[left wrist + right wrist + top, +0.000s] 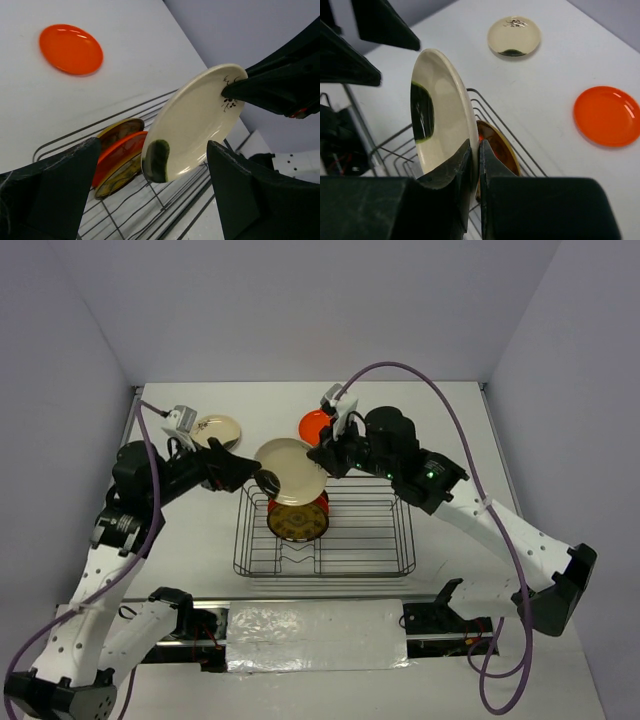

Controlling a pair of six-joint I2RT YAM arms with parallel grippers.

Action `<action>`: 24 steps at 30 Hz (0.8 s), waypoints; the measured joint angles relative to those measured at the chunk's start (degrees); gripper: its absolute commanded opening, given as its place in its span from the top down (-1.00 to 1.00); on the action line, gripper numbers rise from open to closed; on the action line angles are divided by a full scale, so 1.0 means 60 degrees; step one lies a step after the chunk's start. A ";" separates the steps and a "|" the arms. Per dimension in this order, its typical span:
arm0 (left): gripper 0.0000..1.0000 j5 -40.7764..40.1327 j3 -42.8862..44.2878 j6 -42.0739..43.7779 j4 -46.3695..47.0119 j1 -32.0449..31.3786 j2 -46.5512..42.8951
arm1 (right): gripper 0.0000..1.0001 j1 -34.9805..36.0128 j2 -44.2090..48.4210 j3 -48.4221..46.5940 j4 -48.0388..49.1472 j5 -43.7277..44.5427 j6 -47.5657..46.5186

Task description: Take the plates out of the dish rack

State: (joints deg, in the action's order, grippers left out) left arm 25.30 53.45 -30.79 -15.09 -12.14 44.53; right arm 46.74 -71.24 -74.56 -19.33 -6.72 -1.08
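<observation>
My right gripper (322,462) is shut on the rim of a cream plate (290,470) and holds it tilted above the dish rack (405,540). In the right wrist view both fingers (476,150) pinch the plate's edge (437,130). My left gripper (262,478) is open at the plate's other side; in the left wrist view its fingers (152,165) stand wide apart, short of the plate (192,122). A yellow-brown plate (297,521) and an orange-red plate (322,505) stand in the rack.
A cream plate (217,429) and an orange-red plate (314,424) lie flat on the white table behind the rack. A foil-covered strip (315,635) lies between the arm bases at the near edge. Grey walls enclose the table.
</observation>
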 measured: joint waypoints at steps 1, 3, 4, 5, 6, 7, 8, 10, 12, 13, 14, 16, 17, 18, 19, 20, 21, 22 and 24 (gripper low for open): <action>-0.99 0.0375 -0.0033 -0.0160 0.0266 0.0000 0.0168 | 1.00 -0.0102 0.0066 0.0011 0.0015 -0.0222 0.0277; -0.93 0.1035 -0.0153 -0.0401 0.0761 0.0000 0.0576 | 1.00 -0.0364 0.0222 0.0073 0.0164 -0.0790 0.0816; -0.88 0.1257 -0.0222 -0.0463 0.0914 0.0000 0.0765 | 1.00 -0.0499 0.0310 0.0149 0.0310 -0.1064 0.1049; -0.82 0.1421 -0.0280 -0.0543 0.1002 0.0000 0.0954 | 1.00 -0.0667 0.0412 0.0248 0.0466 -0.1413 0.1326; -0.60 0.1530 -0.0321 -0.0630 0.1027 0.0000 0.1100 | 1.00 -0.0772 0.0488 0.0328 0.0619 -0.1690 0.1552; -0.40 0.1632 -0.0346 -0.0696 0.1035 -0.0004 0.1220 | 1.00 -0.0882 0.0550 0.0401 0.0750 -0.1927 0.1759; -0.15 0.1752 -0.0357 -0.0765 0.1056 -0.0004 0.1311 | 1.00 -0.0969 0.0590 0.0470 0.0849 -0.2055 0.1891; 0.99 0.2022 -0.0357 -0.0914 0.1209 -0.0026 0.1370 | 0.56 -0.1078 0.0583 0.0590 0.0969 -0.2211 0.2120; 1.00 0.2259 -0.0350 -0.0871 0.1362 -0.0066 0.1366 | -0.74 -0.1173 0.0517 0.0688 0.1042 -0.2280 0.2379; 1.00 0.2317 -0.0339 -0.0911 0.1395 -0.0080 0.1377 | -0.99 -0.1264 0.0477 0.0696 0.1107 -0.2313 0.2594; 1.00 0.2087 -0.0335 -0.0922 0.1395 -0.0087 0.1402 | -1.00 -0.1308 0.0477 0.0707 0.1147 -0.2339 0.2721; 1.00 0.1235 -0.0204 -0.0984 0.1093 -0.0040 0.1585 | -1.00 -0.1388 0.0546 0.0783 0.1158 -0.1902 0.2962; 1.00 0.0769 -0.0069 -0.1045 0.0820 0.0004 0.1756 | -1.00 -0.1399 0.0652 0.0892 0.1147 -0.1424 0.3133; 1.00 0.0248 0.0124 -0.1184 0.0492 0.0098 0.1953 | -1.00 -0.1432 0.0816 0.1075 0.1137 -0.0954 0.3286; 1.00 -0.0248 0.0350 -0.1264 0.0153 0.0288 0.2193 | -1.00 -0.1486 0.1049 0.1326 0.1096 -0.0466 0.3435; 1.00 -0.0605 0.0535 -0.1424 -0.0084 0.0576 0.2444 | -1.00 -0.1537 0.1326 0.1614 0.1060 -0.0018 0.3548; 1.00 -0.0965 0.0743 -0.1588 -0.0288 0.1031 0.2728 | -1.00 -0.1588 0.1603 0.1887 0.1027 0.0321 0.3646; 1.00 -0.1297 0.0929 -0.1738 -0.0415 0.1526 0.3020 | -1.00 -0.1632 0.1880 0.2124 0.0954 0.0594 0.3723; 1.00 -0.2044 0.1410 -0.2051 -0.0630 0.2477 0.3814 | -1.00 -0.1654 0.2222 0.2302 0.0769 0.0871 0.3785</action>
State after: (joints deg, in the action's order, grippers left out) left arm 13.04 61.91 -43.09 -18.87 2.72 67.42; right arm 36.82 -57.91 -60.75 -14.72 -1.50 21.63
